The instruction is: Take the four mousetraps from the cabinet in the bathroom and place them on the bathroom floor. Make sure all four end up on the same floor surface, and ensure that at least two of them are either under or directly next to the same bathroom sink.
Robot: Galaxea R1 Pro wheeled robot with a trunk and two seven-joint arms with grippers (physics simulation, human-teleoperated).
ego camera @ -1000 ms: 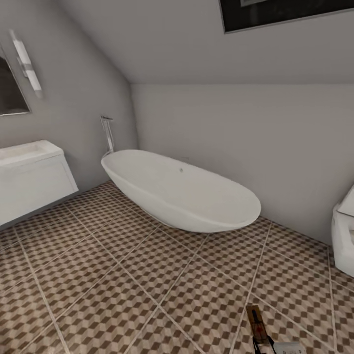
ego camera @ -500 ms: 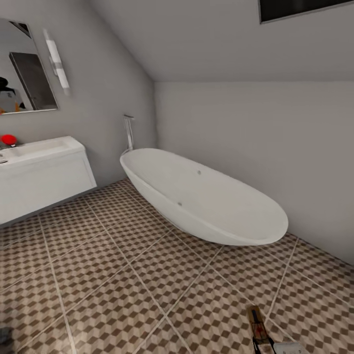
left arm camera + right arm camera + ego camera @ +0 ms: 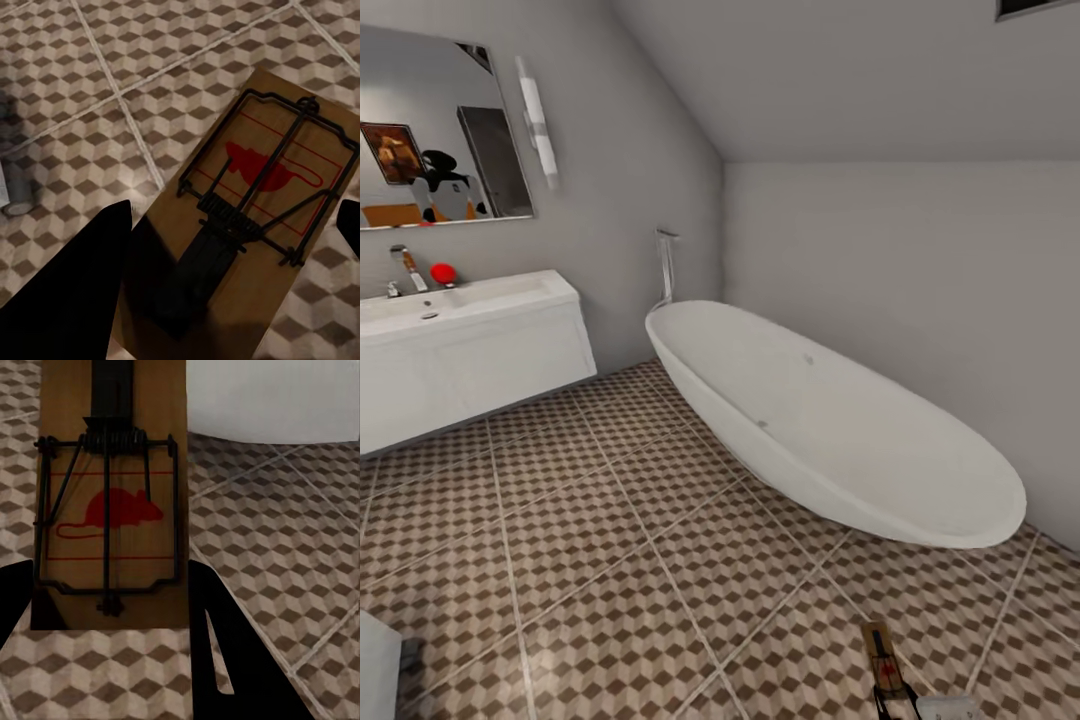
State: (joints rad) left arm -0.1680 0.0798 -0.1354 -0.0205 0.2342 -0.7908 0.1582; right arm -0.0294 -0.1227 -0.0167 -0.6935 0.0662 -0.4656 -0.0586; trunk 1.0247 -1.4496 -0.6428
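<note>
Each pincer [image 3: 225, 247] [image 3: 112, 607] holds a mousetrap [image 3: 247, 202] [image 3: 112, 495] above tiled floor [image 3: 610, 560], bathtub [image 3: 830, 420] ahead, sink [image 3: 460, 300] beside it.

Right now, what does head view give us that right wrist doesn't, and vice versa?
Head view alone: the sink on its white vanity with tap, a mirror, and the whole bathtub. Right wrist alone: close detail of the mousetrap between the right gripper fingers, with its red mouse print and wire bar. Both share: the bathroom floor with its cube-pattern tiles, and that mousetrap, small at the head view's bottom edge.
</note>
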